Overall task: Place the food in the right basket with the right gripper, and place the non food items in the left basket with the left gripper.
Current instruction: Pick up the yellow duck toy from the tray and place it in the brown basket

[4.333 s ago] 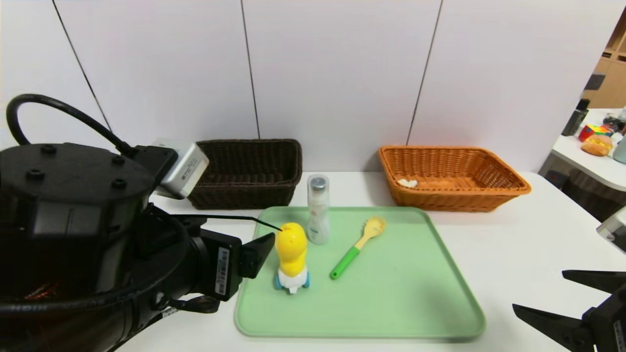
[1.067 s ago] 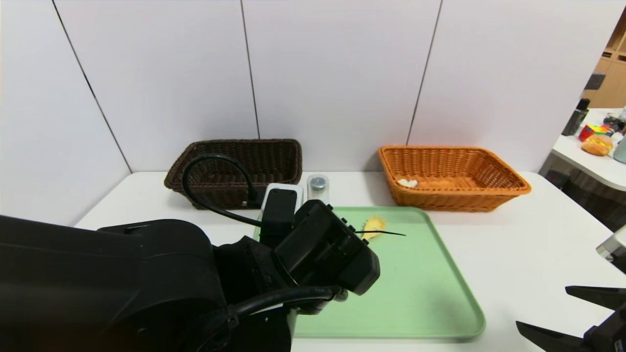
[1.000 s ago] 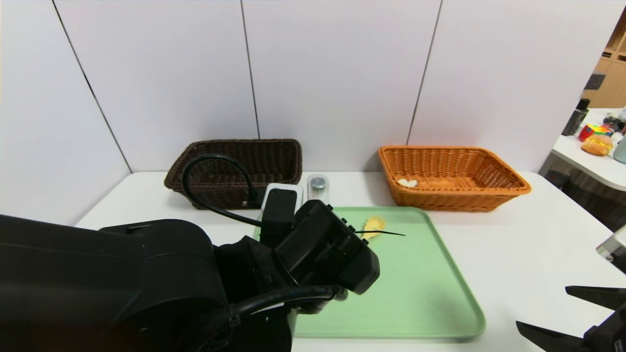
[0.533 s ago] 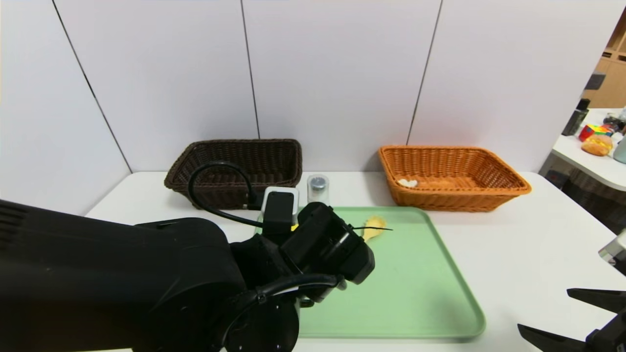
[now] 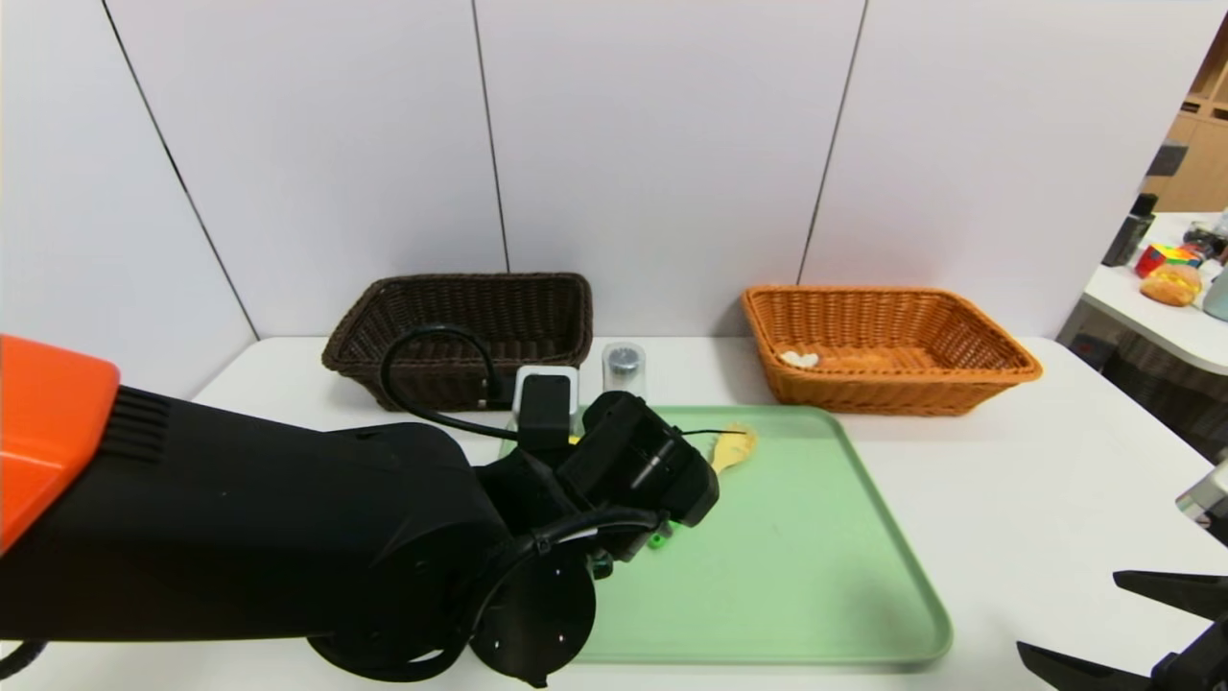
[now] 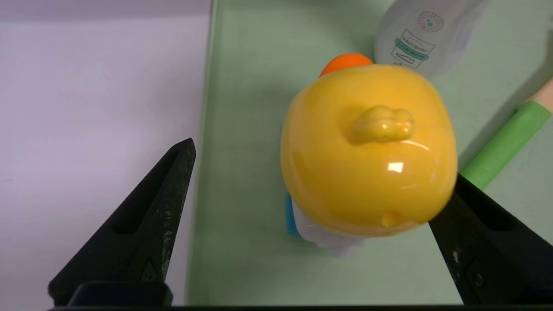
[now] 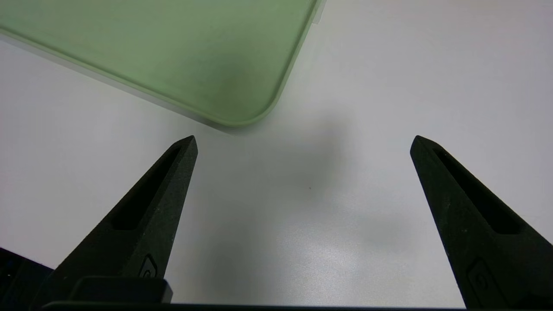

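Observation:
A yellow duck toy [image 6: 367,151] with a white and blue base stands upright on the green tray [image 6: 242,86]. My left gripper [image 6: 319,164] is open and straddles it from above; one finger [image 6: 484,242] is close against its head, the other finger [image 6: 142,233] is well clear over the tray's edge. In the head view the left arm [image 5: 633,470] hides the toy. A white bottle [image 6: 425,34] and a green-handled spoon [image 6: 505,149] stand just beyond the toy. My right gripper [image 7: 302,142] is open and holds nothing, low over the white table near the tray's corner [image 7: 194,65].
A dark brown basket [image 5: 460,326] sits at the back left and an orange basket [image 5: 887,345] at the back right with a small white item [image 5: 799,359] inside. The bottle's cap [image 5: 624,363] and the spoon's yellow head [image 5: 734,446] show past the left arm.
The left arm has swung from the tray's left side to over the tray, then sunk lower over the duck toy. The right gripper has stayed put.

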